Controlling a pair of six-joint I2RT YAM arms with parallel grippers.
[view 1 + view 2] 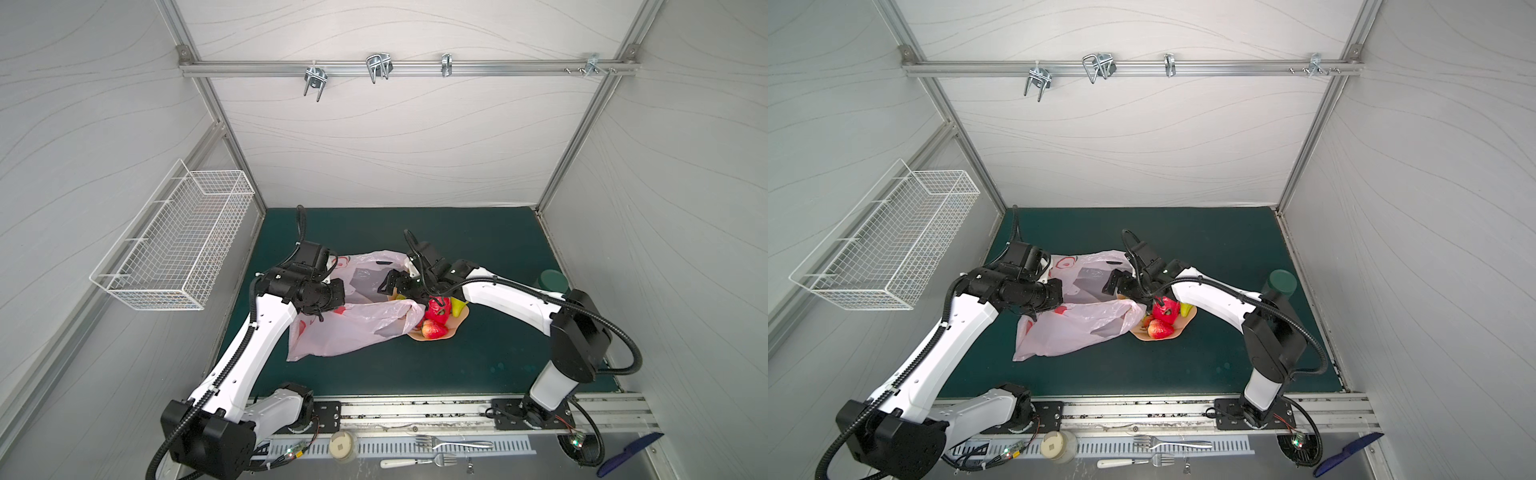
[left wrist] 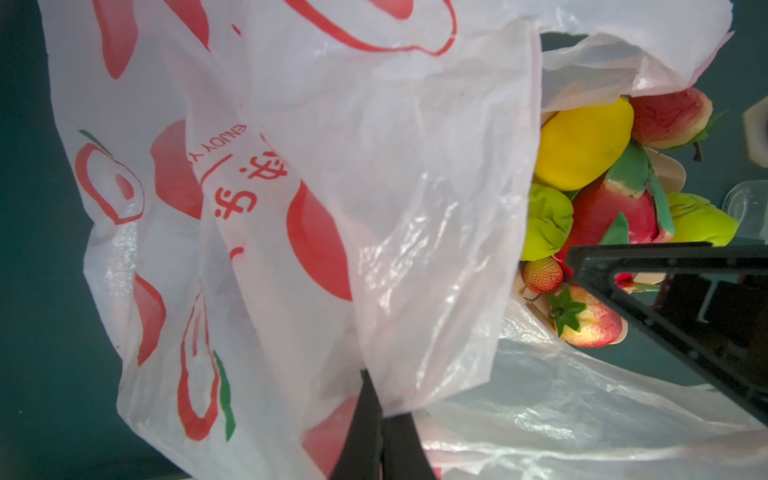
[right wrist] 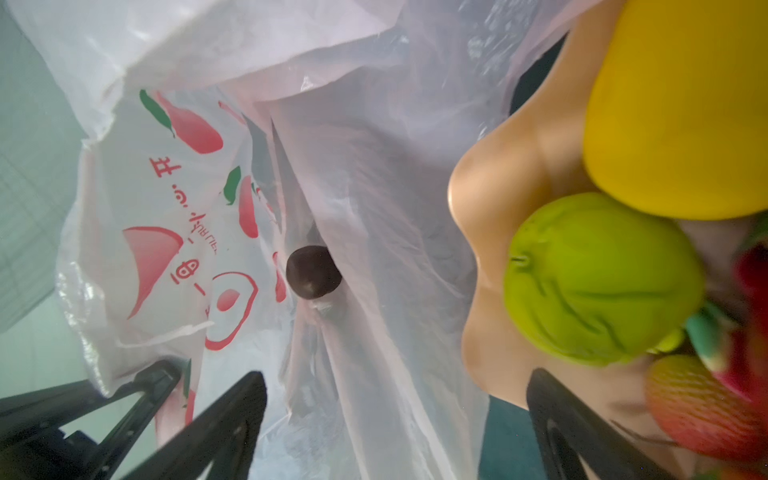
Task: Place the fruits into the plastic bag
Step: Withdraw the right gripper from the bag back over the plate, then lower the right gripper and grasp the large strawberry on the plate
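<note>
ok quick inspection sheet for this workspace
surface: dark green mat, no spills seen
job's things: plastic bag mouth open, dark purple fruit inside; lemon, green apple, dragon fruit, strawberry in peach bowl
clutter: green-lidded jar on mat; forks, blue knife by front rail
pincers: left pincer shut on bag edge; right pincer open, empty, at bag mouth
cables: black conduit along both arms, no snag seen
surroundings: wire basket on wall, hooks on bar
</note>
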